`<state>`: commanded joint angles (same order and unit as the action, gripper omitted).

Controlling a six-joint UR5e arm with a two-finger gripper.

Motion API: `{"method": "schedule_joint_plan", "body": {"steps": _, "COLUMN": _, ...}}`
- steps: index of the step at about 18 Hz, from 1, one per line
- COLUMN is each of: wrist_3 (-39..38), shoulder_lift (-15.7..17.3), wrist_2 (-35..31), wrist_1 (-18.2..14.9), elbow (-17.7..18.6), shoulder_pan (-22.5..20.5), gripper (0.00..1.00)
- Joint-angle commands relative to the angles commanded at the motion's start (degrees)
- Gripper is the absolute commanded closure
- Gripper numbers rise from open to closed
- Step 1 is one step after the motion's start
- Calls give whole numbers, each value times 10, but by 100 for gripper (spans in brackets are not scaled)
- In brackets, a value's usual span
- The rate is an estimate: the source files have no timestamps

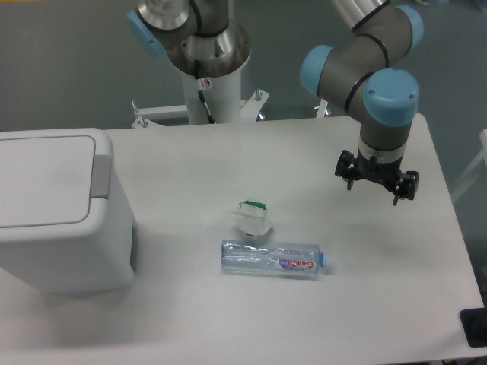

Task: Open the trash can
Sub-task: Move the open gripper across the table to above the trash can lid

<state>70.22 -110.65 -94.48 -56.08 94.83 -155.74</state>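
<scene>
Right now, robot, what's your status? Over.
Hand open, empty, far right. Trash can lid shut. Water bottle and crumpled paper lie between.

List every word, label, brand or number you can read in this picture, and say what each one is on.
Plastic bottle: a purple label with light lettering, too blurred to read reliably.
Crumpled white wrapper: green marking on the top edge, no legible text.
Trash can: no text visible on lid or walls.
Robot arm and end effector: no legible markings.
</scene>
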Motion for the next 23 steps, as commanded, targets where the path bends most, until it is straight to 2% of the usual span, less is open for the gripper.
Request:
{"method": "schedule_joint_plan", "body": {"steps": 3, "wrist_3": -3, "shoulder_lift": 2, "wrist_2": 20, "wrist_1": 4, "elbow": 0, "shoulder_pan": 1, "gripper": 0}}
{"method": "schedule_joint_plan", "body": {"steps": 9, "wrist_3": -99, "shoulder_lift": 23, "wrist_2": 62, "wrist_1": 4, "elbow": -2, "shoulder_pan": 36, "gripper": 0}}
{"method": "schedule_joint_plan", "body": {"steps": 14, "wrist_3": -224, "shoulder_lift": 54, "wrist_2": 136, "wrist_1": 4, "elbow": -7, "shoulder_pan": 57, "gripper": 0}}
{"method": "schedule_joint_plan", "body": {"steps": 18, "wrist_3": -264, "shoulder_lift": 71, "wrist_2": 146, "wrist_1": 4, "elbow": -12, "shoulder_pan": 80, "gripper": 0}}
{"method": "schedule_joint_plan", "body": {"steps": 23, "wrist_3": -389, "shoulder_lift": 95, "wrist_2": 205, "wrist_1": 4, "elbow": -26, "shoulder_pan": 117, "gripper": 0}}
